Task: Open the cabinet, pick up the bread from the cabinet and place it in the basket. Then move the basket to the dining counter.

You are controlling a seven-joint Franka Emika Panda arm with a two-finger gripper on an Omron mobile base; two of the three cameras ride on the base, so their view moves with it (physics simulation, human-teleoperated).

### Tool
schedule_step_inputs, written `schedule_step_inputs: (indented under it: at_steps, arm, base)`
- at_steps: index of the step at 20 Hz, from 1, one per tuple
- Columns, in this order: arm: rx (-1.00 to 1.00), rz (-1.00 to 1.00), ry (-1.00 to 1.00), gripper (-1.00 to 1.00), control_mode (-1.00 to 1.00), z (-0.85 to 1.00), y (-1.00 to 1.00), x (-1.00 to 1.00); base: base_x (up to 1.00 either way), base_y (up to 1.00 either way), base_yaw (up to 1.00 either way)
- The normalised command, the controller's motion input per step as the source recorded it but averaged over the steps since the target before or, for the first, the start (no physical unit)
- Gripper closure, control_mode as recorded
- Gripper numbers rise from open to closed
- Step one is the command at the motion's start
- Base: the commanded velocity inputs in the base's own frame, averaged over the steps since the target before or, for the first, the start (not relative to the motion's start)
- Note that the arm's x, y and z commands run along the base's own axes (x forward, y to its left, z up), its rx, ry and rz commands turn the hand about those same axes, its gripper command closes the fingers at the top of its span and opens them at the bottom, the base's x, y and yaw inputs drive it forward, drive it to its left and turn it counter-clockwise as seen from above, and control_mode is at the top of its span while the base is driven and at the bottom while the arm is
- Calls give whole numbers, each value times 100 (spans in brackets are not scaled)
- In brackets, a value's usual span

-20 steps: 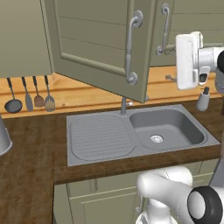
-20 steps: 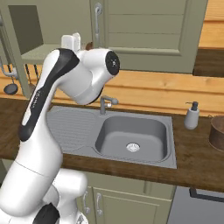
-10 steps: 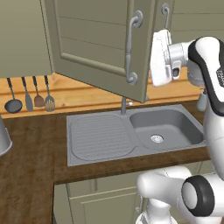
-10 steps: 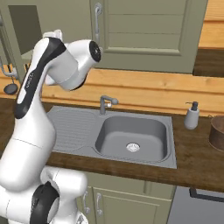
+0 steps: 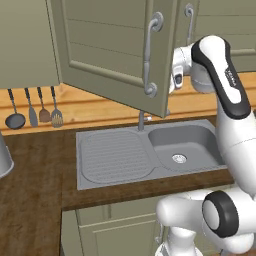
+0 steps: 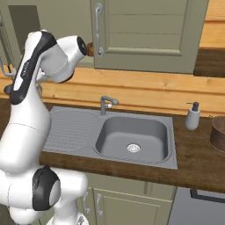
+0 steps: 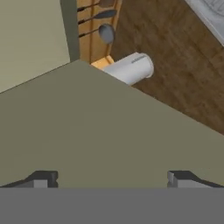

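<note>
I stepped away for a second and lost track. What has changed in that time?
The arm swung its gripper from out at the right, near the soap bottle, in behind the open cabinet door, toward the cabinet's inside. The jaws stayed wide open and empty throughout. The door, sink and hanging utensils stayed as they were.

arm: swung from the 3 o'clock edge of the left base view toward 12 o'clock, in behind the open cabinet door. gripper: now tucked behind that door's edge, facing its flat green panel, jaws wide as before.
</note>
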Motion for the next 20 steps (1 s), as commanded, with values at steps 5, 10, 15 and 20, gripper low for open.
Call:
schedule_step_inputs:
  at_steps: [5, 10, 15, 20]
  arm:
    - [6, 7, 8, -100, -100, 0, 72, -54]
    - [11, 6, 11, -100, -100, 0, 86, -68]
    - [5, 1, 11, -100, -100, -2, 99, -31]
    - [0, -1, 2, -100, -100, 0, 56, 1]
  base:
    - [0, 0, 0]
    - [0, 0, 0]
    - [0, 0, 0]
    - [0, 0, 0]
